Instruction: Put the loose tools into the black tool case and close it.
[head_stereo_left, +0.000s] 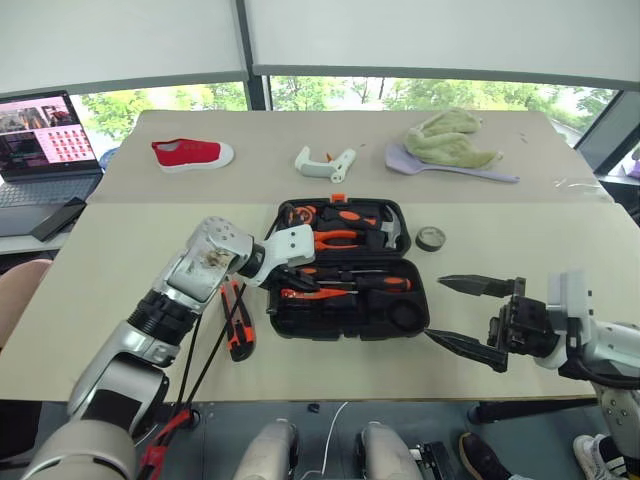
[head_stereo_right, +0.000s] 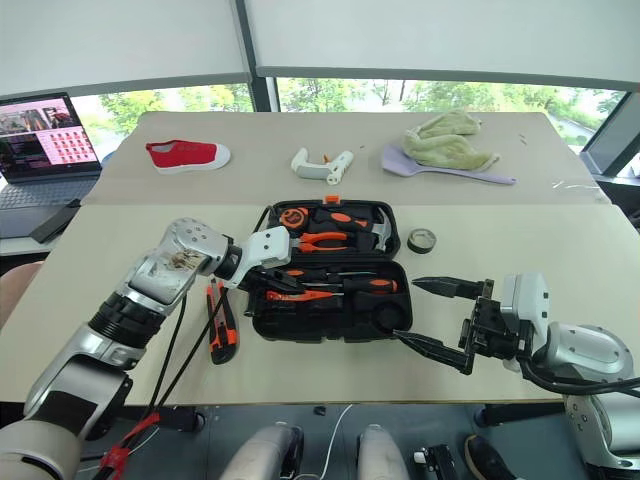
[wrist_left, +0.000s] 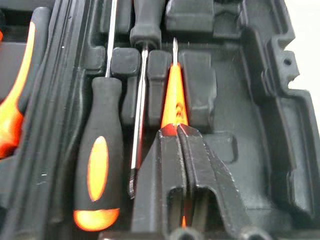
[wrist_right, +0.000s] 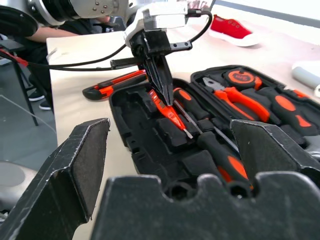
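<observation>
1. Your left gripper (wrist_right: 159, 85) is pinched tight on the slim orange tester screwdriver (wrist_left: 173, 102), fingers pressed together around its handle end. It's angled down into the near half of the black tool case (head_stereo_left: 345, 268), with the tester's metal tip pointing along the moulded slots.
2. Right beside that tester you've got two orange-and-black-handled screwdrivers (wrist_left: 100, 165) already lying in the same half, one with its handle near the gripper, the other reversed with its shaft running past it.
3. Your right gripper (head_stereo_left: 470, 315) hangs off the case's right end, near the table's front edge, jaws spread wide with nothing between them.
4. That case sits open and flat on the near beige table (head_stereo_left: 110, 260). Its far half holds the orange-handled pliers (head_stereo_left: 335, 238) and a hammer (head_stereo_left: 390, 230).
5. You can see the utility knife (head_stereo_left: 238, 320) loose on the table just left of the case, under your left forearm. The small dark tape roll (head_stereo_left: 431, 238) lies just off the case's far right corner, not touching it.
6. Second table (head_stereo_left: 300, 125) butts up behind the first: red shoe (head_stereo_left: 192, 153) on the left, white glue gun (head_stereo_left: 325, 162) in the middle, greenish cloth (head_stereo_left: 450, 138) on a lilac long-handled utensil to the right.
7. Laptop (head_stereo_left: 45, 150) is open at far left with a pink screen. Behind it all you've got windows with white blinds pulled partway down and green trees outside.
</observation>
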